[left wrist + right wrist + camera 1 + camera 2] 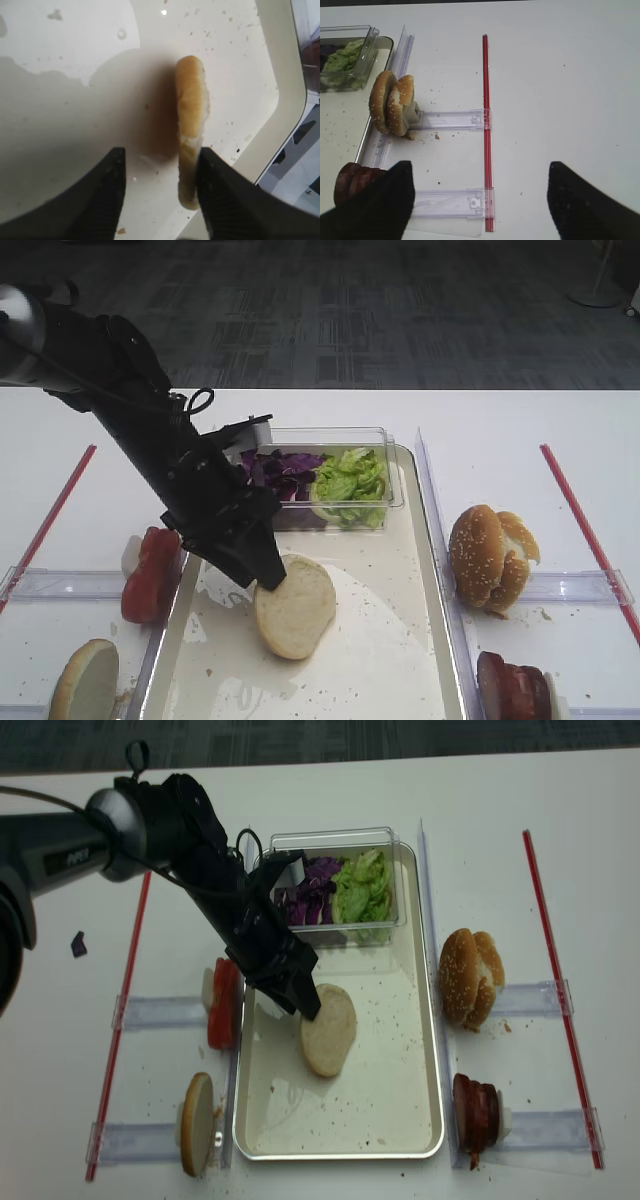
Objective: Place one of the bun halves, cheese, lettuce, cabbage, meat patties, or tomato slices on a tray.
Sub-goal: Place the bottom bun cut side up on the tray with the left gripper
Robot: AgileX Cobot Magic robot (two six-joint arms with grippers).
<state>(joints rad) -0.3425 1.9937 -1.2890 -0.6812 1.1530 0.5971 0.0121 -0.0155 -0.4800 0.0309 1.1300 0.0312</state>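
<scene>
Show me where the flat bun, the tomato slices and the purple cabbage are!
flat bun (295, 606), first high view, middle of its pale cut face.
tomato slices (150, 575), first high view, middle of the red stack.
purple cabbage (308, 894), second high view, middle of the heap.

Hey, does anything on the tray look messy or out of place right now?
Yes. The tray is littered with dark crumbs, and more crumbs lie on the table around the sesame buns. The bun half lies flat on the tray, with one finger of the left hand at its edge. Nothing looks spilled or broken.
</scene>
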